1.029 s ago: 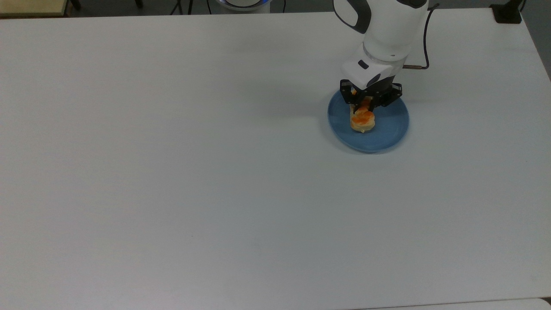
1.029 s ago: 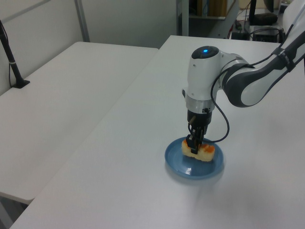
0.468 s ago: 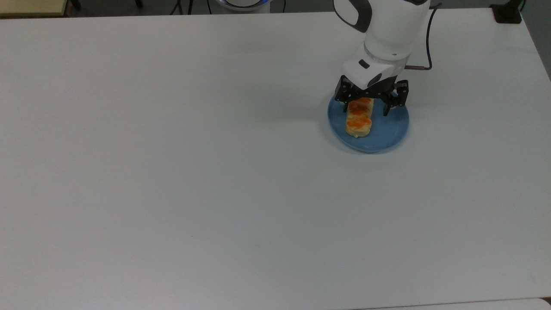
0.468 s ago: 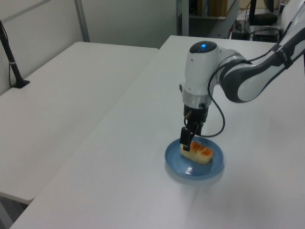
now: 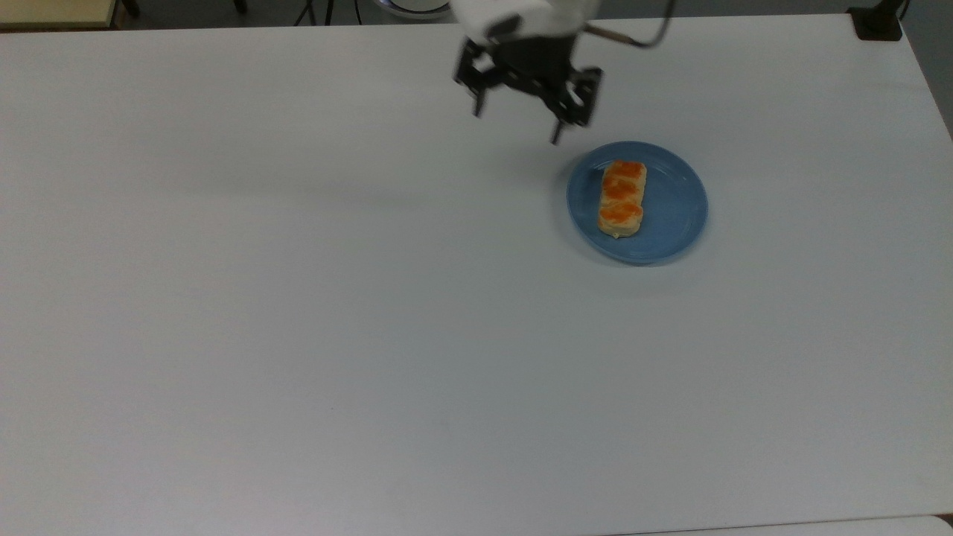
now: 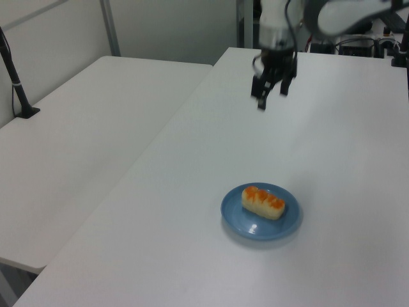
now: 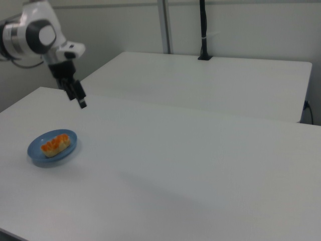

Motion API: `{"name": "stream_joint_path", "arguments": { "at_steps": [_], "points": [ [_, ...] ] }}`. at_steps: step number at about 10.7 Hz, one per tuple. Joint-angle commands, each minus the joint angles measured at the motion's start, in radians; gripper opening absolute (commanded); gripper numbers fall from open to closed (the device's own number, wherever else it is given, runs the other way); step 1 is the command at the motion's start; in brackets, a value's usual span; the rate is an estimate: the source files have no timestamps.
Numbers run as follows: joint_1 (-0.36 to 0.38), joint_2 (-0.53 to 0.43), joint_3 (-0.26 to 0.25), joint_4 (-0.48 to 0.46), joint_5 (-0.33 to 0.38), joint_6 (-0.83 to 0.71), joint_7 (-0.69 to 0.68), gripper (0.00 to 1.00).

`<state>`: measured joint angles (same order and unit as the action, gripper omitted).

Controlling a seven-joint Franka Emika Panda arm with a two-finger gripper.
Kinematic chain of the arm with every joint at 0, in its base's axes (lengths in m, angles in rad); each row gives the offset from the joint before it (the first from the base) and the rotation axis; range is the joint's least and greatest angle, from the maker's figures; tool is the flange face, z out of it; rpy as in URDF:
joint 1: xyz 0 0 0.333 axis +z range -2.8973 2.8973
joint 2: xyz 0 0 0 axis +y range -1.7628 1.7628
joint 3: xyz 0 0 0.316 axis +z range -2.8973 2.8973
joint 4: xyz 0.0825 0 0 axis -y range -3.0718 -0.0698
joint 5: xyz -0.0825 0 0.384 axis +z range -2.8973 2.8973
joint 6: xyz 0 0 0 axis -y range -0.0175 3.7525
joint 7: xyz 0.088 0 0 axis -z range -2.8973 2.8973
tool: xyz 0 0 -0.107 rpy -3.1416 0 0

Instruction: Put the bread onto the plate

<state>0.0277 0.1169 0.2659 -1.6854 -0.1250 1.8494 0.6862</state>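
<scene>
The bread (image 5: 622, 199) (image 6: 263, 201) (image 7: 54, 144), a pale-yellow loaf with three orange bumps, lies flat on the blue plate (image 5: 674, 216) (image 6: 246, 224) (image 7: 37, 153). Nothing touches it. My gripper (image 5: 516, 125) (image 6: 271, 97) (image 7: 79, 99) hangs open and empty above the table. In the top view it is up and to the left of the plate, well clear of the rim. In the left view it hovers high above the table, farther back than the plate.
A second white table (image 6: 96, 128) (image 7: 210, 80) stands beside this one. A black post (image 6: 14, 77) (image 7: 203, 30) is clamped to it. A black clamp (image 5: 878, 22) sits at the top view's upper right table corner.
The gripper opened and let go of the bread, which settled flat on the plate. It then rose and moved away to the top view's upper left.
</scene>
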Motion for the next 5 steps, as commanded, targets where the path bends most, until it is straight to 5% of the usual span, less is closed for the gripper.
{"name": "stream_joint_path", "arguments": {
  "at_steps": [1,3,5],
  "points": [
    [-0.064,-0.169,-0.127,-0.030,0.088,-0.120,-0.211,1.00],
    [-0.077,-0.207,-0.227,-0.030,0.102,-0.133,-0.363,1.00],
    [-0.113,-0.207,-0.252,-0.005,0.101,-0.160,-0.534,1.00]
  ]
}}
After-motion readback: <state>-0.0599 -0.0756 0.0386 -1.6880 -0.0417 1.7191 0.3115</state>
